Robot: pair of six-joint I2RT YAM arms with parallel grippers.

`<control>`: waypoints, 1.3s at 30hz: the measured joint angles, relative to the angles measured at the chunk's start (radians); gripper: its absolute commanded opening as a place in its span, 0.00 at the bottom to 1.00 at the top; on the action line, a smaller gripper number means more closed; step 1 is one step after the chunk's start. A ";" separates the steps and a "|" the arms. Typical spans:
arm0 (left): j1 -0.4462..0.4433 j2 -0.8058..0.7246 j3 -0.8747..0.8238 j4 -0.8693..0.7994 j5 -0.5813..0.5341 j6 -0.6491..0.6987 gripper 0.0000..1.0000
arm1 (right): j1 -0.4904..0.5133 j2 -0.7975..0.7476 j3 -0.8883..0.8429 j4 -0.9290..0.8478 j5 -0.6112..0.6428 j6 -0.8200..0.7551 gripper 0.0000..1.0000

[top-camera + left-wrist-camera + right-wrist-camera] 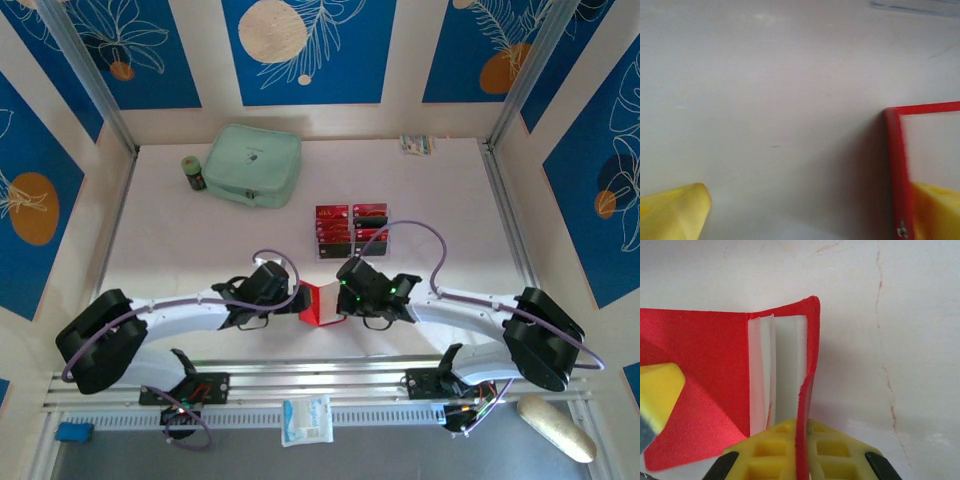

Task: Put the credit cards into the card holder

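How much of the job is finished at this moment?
Done: the card holder is open, pale pockets showing. In hand: the right claw pinches one flap; the left claw is open beside it. Left: all credit cards lie apart from it, none visibly inserted.

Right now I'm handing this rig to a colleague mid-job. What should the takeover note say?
Right gripper: shut on one flap of the wallet, holding it open.
Left gripper: open, one finger by the wallet's other flap.
Cards: grouped beyond the wallet, neither gripper on them.
Done: wallet open, pale pockets showing no card.
Left: pick up each card and slot it in.
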 measured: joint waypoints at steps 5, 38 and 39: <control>0.000 0.088 0.108 -0.187 -0.076 0.064 1.00 | -0.005 -0.024 -0.035 0.057 -0.026 0.006 0.00; -0.033 0.061 -0.034 0.565 0.244 -0.370 1.00 | -0.031 -0.102 -0.090 0.157 -0.066 0.022 0.00; -0.034 0.084 -0.052 0.605 0.244 -0.386 1.00 | -0.034 -0.102 -0.095 0.163 -0.069 0.023 0.00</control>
